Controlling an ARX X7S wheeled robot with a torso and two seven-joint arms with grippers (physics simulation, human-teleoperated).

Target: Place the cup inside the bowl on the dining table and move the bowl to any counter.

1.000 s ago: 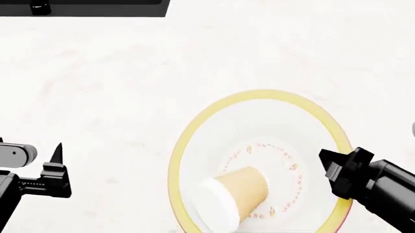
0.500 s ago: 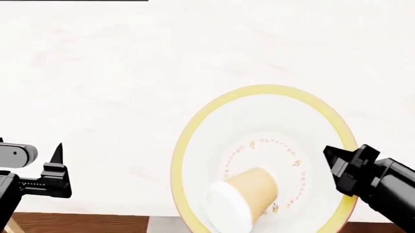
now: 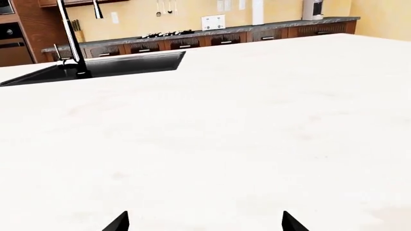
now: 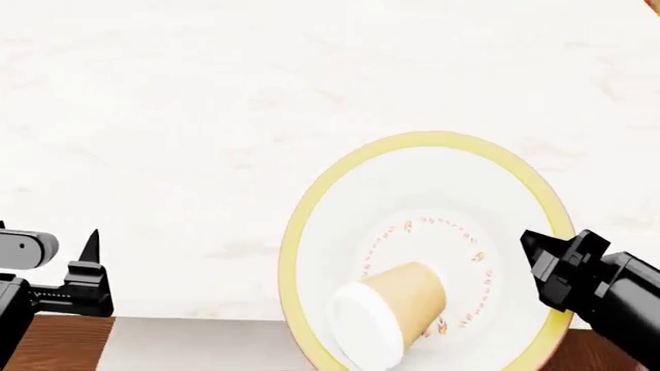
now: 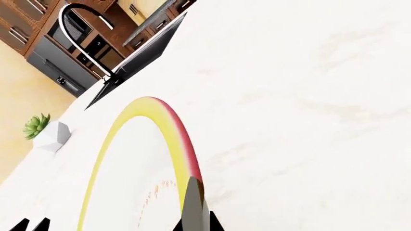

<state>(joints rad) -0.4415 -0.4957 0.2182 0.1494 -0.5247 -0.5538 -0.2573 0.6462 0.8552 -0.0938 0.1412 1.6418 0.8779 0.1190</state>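
Observation:
The wide white bowl (image 4: 433, 182) with a yellow rim hangs partly out over the front edge of the white kitchen counter (image 4: 206, 116). The tan cup (image 4: 404, 297) with its white lid lies on its side inside the bowl. My right gripper (image 4: 545, 267) is shut on the bowl's right rim. In the right wrist view one finger (image 5: 192, 207) presses the reddish outer side of the bowl (image 5: 128, 159). At the left, away from the bowl, my left gripper (image 4: 60, 259) is open and empty. Its two tips show wide apart over bare countertop in the left wrist view (image 3: 205, 225).
The counter's brown cabinet fronts (image 4: 52, 344), with a grey panel between them, show along the bottom of the head view. A black sink (image 3: 109, 67) with a tall faucet (image 3: 70, 38) is set in the far end of the white top. A dark counter (image 3: 212, 34) lines the back wall. A small potted plant (image 5: 38, 127) stands nearby.
The counter top has slid away in the head view and its brown cabinet fronts have come into sight. The bowl with the cup has stayed in my right gripper. The left gripper has not moved.

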